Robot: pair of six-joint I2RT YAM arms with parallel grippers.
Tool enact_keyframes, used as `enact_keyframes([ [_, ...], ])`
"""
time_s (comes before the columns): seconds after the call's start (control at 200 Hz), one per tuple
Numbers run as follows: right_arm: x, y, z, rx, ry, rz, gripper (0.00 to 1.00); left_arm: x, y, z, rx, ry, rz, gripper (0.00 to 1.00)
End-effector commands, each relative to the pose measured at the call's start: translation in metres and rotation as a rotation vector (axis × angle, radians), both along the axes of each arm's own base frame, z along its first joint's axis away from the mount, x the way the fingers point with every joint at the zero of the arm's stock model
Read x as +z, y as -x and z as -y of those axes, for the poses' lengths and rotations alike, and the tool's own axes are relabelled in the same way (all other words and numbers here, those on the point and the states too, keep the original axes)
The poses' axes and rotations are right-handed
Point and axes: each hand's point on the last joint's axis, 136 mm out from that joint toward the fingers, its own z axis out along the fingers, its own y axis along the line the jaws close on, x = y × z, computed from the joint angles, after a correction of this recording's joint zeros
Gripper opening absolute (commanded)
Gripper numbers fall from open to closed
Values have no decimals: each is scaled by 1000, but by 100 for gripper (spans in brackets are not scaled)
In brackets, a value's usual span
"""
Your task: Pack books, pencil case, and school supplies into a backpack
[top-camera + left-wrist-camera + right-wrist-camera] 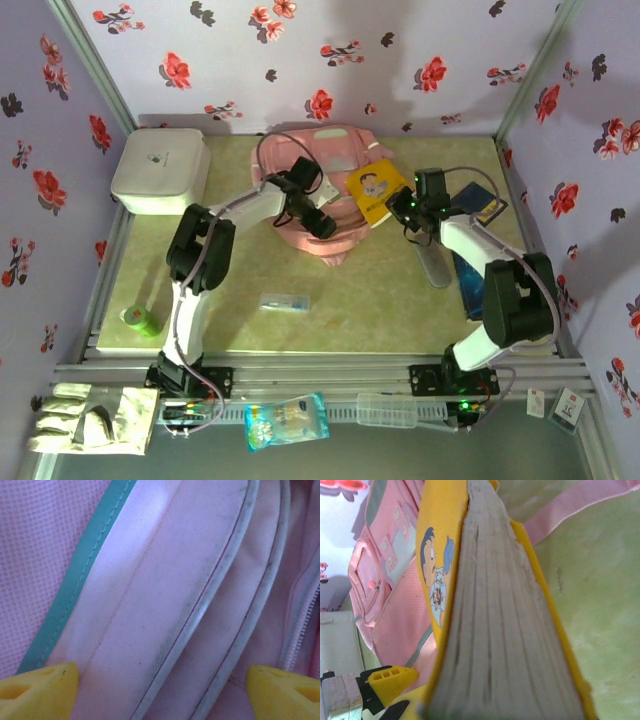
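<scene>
Top view: left arm reaches toward 1 o'clock, left end effector [322,225] over the backpack [340,160] on the desk [360,290]. Right arm bends toward 11 o'clock; right end effector [405,208] clamps the yellow book [375,190] at the backpack's 3 o'clock side.
Left wrist view: 2 fingertips [35,690] wide apart, gripping nothing, backpack fabric between them.
Right wrist view: the book's page edge runs 12 to 6 o'clock.

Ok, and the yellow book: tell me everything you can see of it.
The yellow book is a softcover with a bright yellow cover bearing a cartoon boy. Its page block, seen edge-on from the right wrist, looks grey and worn. It lies tilted, cover up, at the right side of the pink backpack, its left edge against the fabric. The right claw is closed on its near right corner; whether it is off the table I cannot tell.
</scene>
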Motion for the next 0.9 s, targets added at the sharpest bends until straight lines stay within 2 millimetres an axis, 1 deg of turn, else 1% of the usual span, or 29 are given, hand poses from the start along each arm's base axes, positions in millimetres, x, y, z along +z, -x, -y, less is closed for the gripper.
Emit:
enact_keyframes([
  [0.0, 6, -6, -17, 69, -36, 14, 0, -6, 34, -20, 59, -45, -128, 85],
  [0.09, 22, -10, -21, 91, -48, 54, 0, 16, 29, -17, 57, -19, -91, 85],
  [0.215, 60, -11, -23, 107, -59, 148, 0, 47, 19, -9, 41, 11, -32, 85],
  [0.305, 83, -8, -17, 96, -48, 206, 0, 57, 11, -6, 18, 10, 4, 85],
  [0.375, 94, -4, -12, 80, -30, 235, 0, 55, 6, -5, 1, -15, 22, 85],
  [0.44, 98, 0, -5, 62, -5, 247, 0, 54, 4, -2, -36, -33, 30, 84],
  [0.505, 97, 2, 0, 43, 16, 247, 0, 53, 1, 2, -66, -48, 45, 83],
  [0.595, 95, 4, 4, 32, 26, 239, 0, 44, -2, 5, -107, -81, 45, 81],
  [0.74, 91, 5, 5, 26, 20, 227, 0, 31, -2, 10, -165, -123, 24, 79],
  [0.82, 90, 6, 5, 23, 19, 223, 0, 24, -2, 12, -189, -149, 19, 75],
  [0.895, 89, 6, 5, 21, 16, 219, 0, 16, -7, 10, -193, -188, 27, 72],
])
